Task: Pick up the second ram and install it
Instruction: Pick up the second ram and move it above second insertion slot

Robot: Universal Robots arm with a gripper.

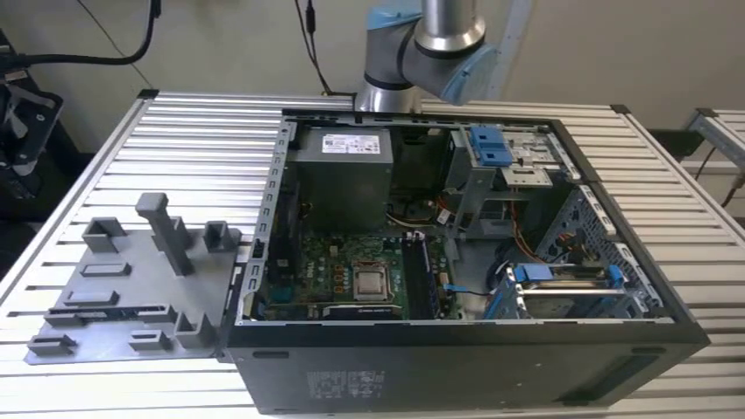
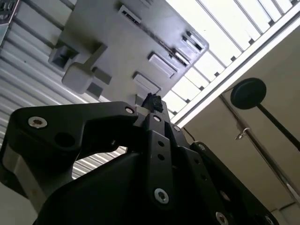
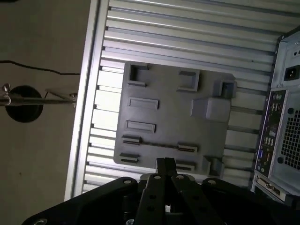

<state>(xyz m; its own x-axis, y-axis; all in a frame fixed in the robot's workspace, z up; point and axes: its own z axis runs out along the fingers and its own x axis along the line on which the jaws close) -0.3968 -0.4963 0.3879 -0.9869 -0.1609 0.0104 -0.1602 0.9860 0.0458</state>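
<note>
Fingers [image 3: 162, 165] closed, nothing between them, hanging above the grey holder tray [image 3: 168, 112] on the table [image 3: 187, 42] — second ram's place relative to them unclear.

Can't see the near edge of the grey tray [image 3: 173, 108], hidden behind the hand [image 3: 165, 161] in the first wrist view. Can't see the whole computer case [image 3: 283, 117] beside the hand, cut by the edge. Can't see the top of the arm [image 1: 437, 35] in the exterior view.
</note>
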